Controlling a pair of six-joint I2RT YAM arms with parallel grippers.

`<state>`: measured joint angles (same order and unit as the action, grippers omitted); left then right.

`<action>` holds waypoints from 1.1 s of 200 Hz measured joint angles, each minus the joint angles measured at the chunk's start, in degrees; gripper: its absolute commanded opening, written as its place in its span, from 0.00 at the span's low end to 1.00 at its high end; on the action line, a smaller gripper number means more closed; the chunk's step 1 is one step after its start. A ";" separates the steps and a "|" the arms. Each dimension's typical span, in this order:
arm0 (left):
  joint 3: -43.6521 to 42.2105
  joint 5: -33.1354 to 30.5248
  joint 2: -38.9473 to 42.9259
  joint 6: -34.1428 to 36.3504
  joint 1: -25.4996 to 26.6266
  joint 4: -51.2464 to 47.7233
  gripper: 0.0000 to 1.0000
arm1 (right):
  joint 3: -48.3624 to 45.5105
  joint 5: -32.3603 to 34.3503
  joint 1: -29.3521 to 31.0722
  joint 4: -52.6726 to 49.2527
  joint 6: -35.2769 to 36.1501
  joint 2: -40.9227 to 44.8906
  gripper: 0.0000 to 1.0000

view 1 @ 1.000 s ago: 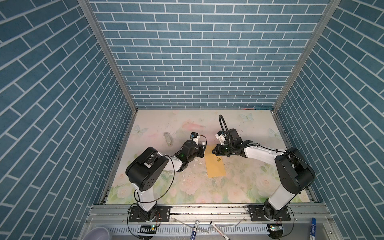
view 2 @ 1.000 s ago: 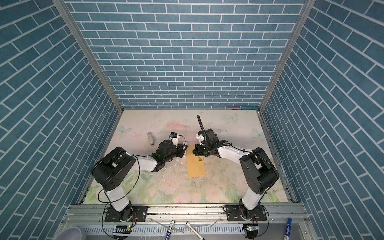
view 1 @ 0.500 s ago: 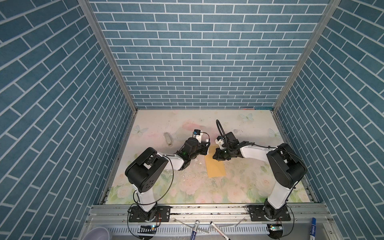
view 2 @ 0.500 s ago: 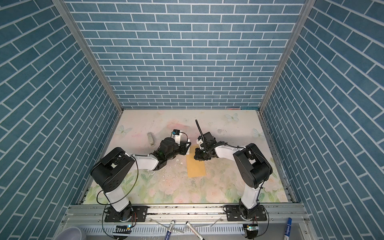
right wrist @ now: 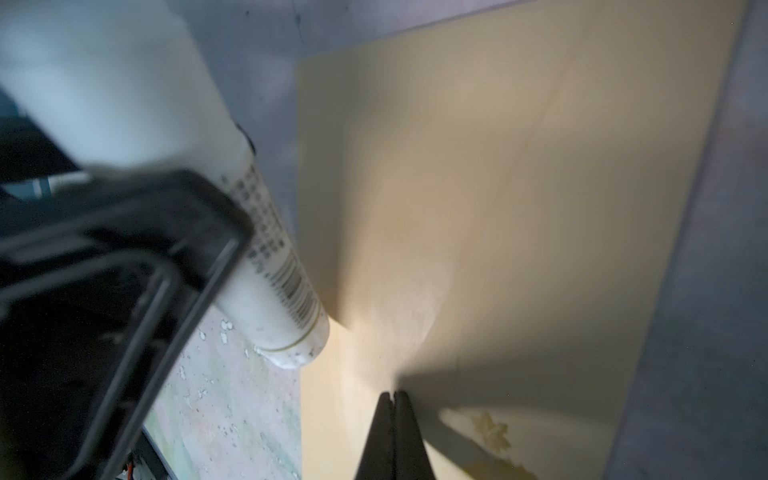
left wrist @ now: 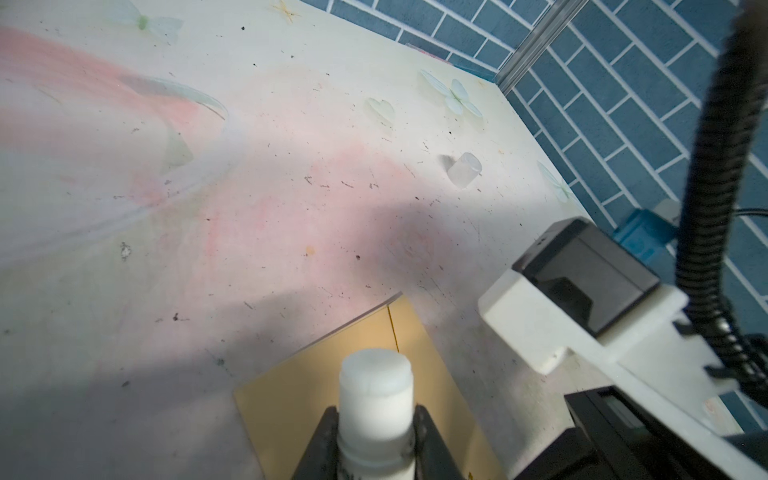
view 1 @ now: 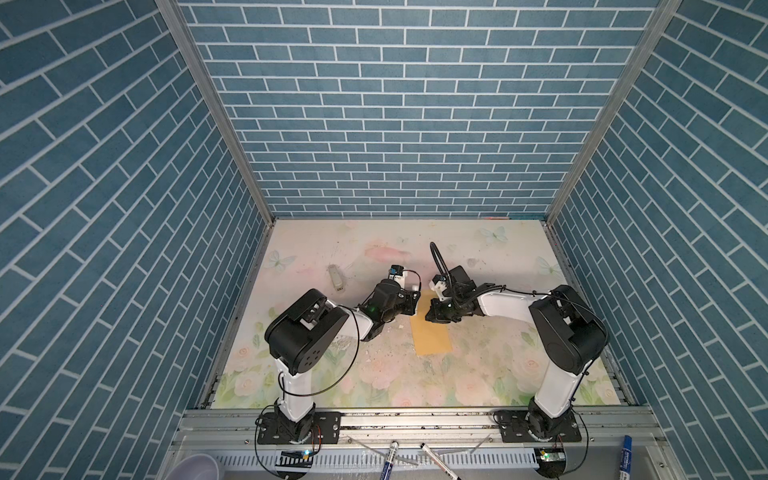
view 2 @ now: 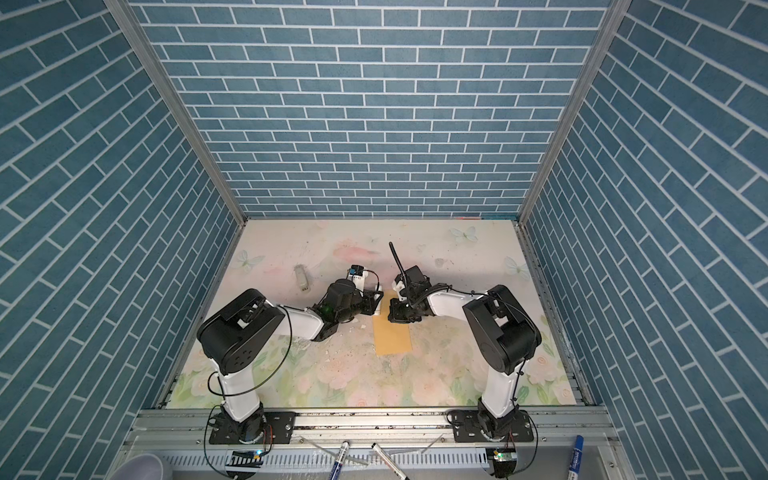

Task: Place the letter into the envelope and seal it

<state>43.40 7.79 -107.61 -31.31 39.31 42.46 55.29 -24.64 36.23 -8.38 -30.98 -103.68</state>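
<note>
Our left hand (left wrist: pixel 375 417) was partly closed, jaws clamped on the barrel of a white glue stick (left wrist: pixel 376 386). In the right wrist view one end of the stick came down at the envelope's long edge; we could not tell whether it touched. The right hand (right wrist: pixel 394 399) had its jaws fully together with nothing seen between them, and its tips were down on the face of the envelope (right wrist: pixel 519 208), near the gold sticker (right wrist: pixel 492 432). The envelope lay flat on the desk (view 1: pixel 478 374) between the two hands. The letter showed in no view; we judged it probably inside already, unconfirmed. A small translucent cap (left wrist: pixel 464 169) lay well apart on the desk. Handling notes: we judged the envelope light, thin and limp, likely to slide or buckle under the stick's drag, so pinning its face with closed tips seemed sound. We would take the flap near its point. The stick looked rigid and smooth, best gripped mid-barrel.
</note>
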 measured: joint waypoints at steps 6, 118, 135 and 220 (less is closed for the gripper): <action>0.07 -0.02 -0.04 0.00 0.00 0.02 0.00 | 0.02 0.00 0.00 -0.07 0.02 -0.04 0.00; 0.37 -0.26 -0.87 0.00 0.00 0.83 0.00 | -3.02 1.46 0.15 -1.36 1.51 3.02 0.00; 0.42 -0.26 -1.01 0.00 0.00 0.96 0.00 | -4.46 1.49 0.15 -1.60 1.53 4.33 0.00; 0.52 -0.26 -1.16 0.00 0.00 1.18 0.00 | -9.60 1.55 0.15 -3.13 1.90 9.18 0.00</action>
<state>43.92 7.53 -108.77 -31.31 39.31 43.64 45.69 -23.09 36.38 -11.51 -29.08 -94.50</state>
